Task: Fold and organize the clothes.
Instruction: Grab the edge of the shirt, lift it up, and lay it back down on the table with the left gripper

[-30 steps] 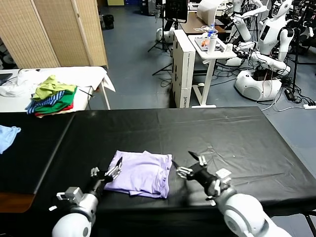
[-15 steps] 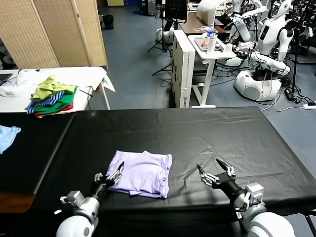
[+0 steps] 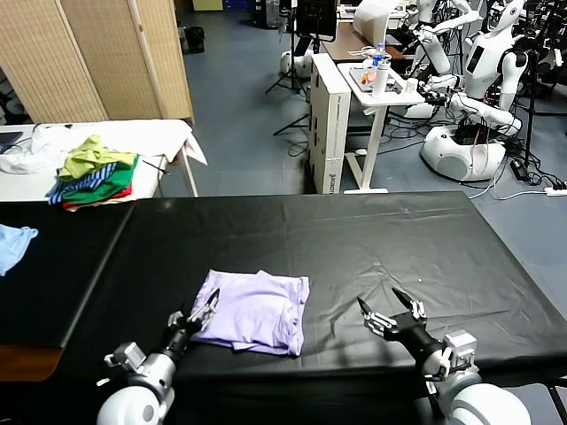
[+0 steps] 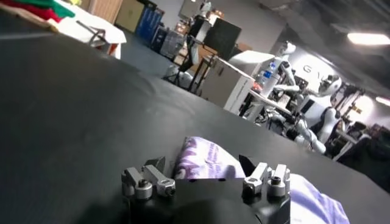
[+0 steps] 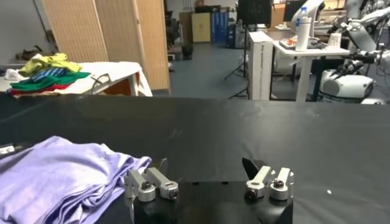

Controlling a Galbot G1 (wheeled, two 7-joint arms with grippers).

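Observation:
The clothes, one pale lavender T-shirt [image 3: 256, 309], lie folded into a rough square on the black table [image 3: 372, 239], near its front edge. In the left wrist view a purple-and-white print shows on the shirt [image 4: 210, 164]. My left gripper [image 3: 203, 312] stands open at the shirt's near left corner, its jaws to either side of the fabric edge without closing on it. Open as well, my right gripper [image 3: 384, 310] hangs low over bare table to the right of the shirt, with nothing between its fingers. The right wrist view has the shirt [image 5: 58, 176] off to one side.
A light blue cloth [image 3: 13, 243] lies at the table's far left. Behind it, a white side table holds a green, striped and red heap of garments [image 3: 93, 173]. Other robots and a white stand [image 3: 381, 97] are beyond the table.
My right gripper drew away from the shirt's right edge and moved right and toward the front edge. The left gripper stayed at the shirt's left corner.

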